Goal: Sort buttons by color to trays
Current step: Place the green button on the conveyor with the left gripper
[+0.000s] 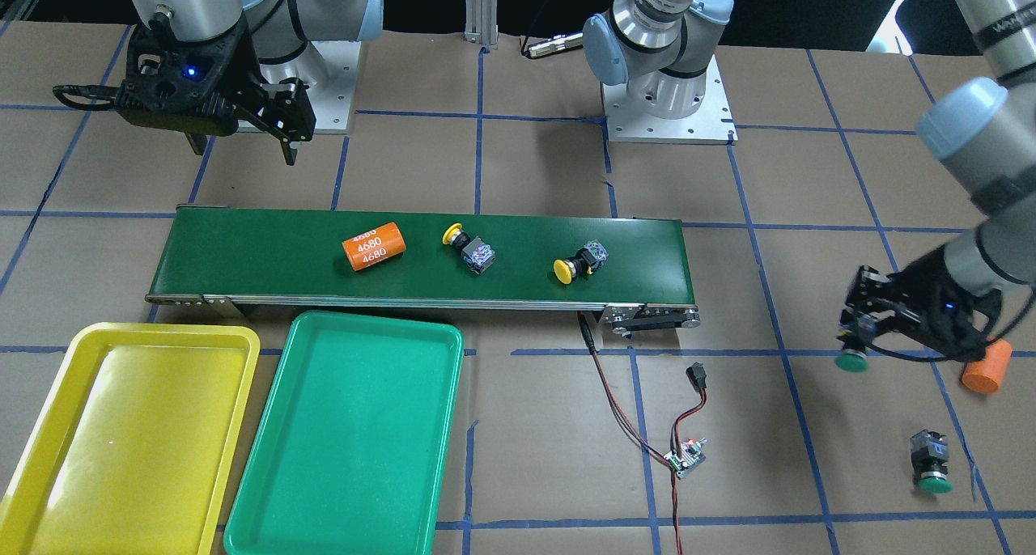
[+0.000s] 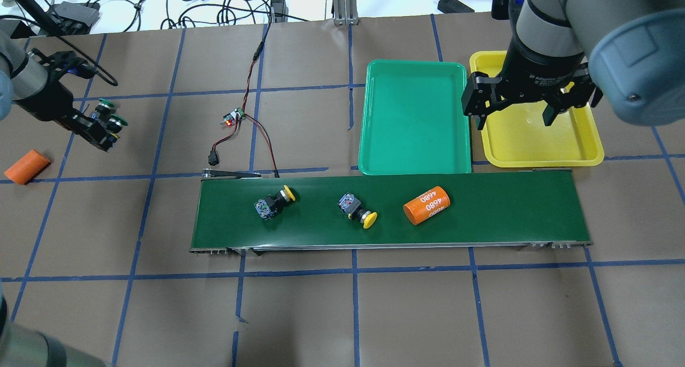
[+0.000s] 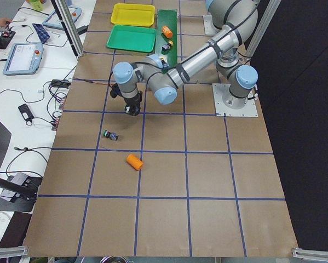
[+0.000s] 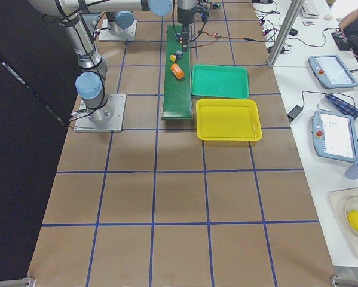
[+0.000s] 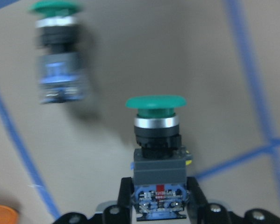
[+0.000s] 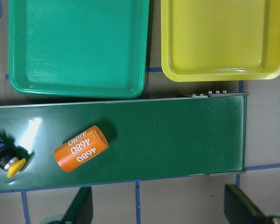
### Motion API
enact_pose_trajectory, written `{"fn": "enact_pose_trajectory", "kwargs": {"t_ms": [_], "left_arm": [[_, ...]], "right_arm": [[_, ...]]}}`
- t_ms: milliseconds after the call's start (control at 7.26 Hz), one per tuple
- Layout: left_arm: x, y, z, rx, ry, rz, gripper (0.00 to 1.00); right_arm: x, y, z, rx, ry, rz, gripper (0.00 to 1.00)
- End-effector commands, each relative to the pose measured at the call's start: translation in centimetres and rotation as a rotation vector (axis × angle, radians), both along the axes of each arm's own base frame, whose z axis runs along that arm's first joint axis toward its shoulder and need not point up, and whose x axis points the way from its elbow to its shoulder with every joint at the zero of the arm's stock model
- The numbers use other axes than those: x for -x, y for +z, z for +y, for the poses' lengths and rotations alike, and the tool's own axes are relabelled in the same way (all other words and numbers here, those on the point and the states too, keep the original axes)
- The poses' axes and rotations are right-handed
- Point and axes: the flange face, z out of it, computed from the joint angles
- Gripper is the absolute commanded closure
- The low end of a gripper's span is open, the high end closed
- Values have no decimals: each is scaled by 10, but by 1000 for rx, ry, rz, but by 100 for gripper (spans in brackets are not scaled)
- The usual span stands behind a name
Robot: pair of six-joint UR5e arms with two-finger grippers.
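Left gripper clamped on green-capped button; second green button lies apart from it; right gripper spread wide, empty, raised beside conveyor belt.

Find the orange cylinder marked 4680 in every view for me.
Exterior front-facing: 4680 cylinder on the left part of the conveyor belt, behind the green tray.
Overhead exterior: on the belt, right of centre.
Exterior left: small orange spot far along the belt, marking unreadable.
Exterior right: on the belt, beside the green tray.
Left wrist-mounted: not in it.
Right wrist-mounted: lower left, on the belt.
Shared landmark: the green tray beside the belt.
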Motion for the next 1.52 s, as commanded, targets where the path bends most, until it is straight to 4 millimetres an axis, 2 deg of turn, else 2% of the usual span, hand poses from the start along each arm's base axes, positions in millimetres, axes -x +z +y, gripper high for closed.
{"fn": "enact_pose_trajectory", "kwargs": {"t_ms": [0, 275, 413, 689, 826, 964, 1102, 1240, 1377], "left_arm": [[116, -7, 75, -52, -253, 40, 100], [169, -20, 110, 29, -409, 22, 100], [187, -36, 124, 30, -443, 13, 100], [209, -47, 139, 55, -465, 3, 100], [218, -46, 141, 58, -492, 0, 88], [219, -49, 139, 57, -462, 2, 4], [218, -45, 128, 92, -421, -16, 0], [207, -31, 119, 139, -403, -36, 0], [158, -20, 102, 156, -303, -67, 0]], "right_arm": [[0, 0, 0, 0, 0, 0, 0], [0, 0, 0, 0, 0, 0, 0], [-1, 0, 0, 2, 1, 0, 0], [0, 0, 0, -1, 9, 3, 0], [-2, -1, 1, -5, 12, 3, 0], [-3, 6, 7, 12, 9, 5, 0], [-1, 0, 6, -4, 9, 6, 0], [-2, -20, 5, -60, 15, 10, 0], [-3, -54, 0, -135, 8, 16, 0]]}}
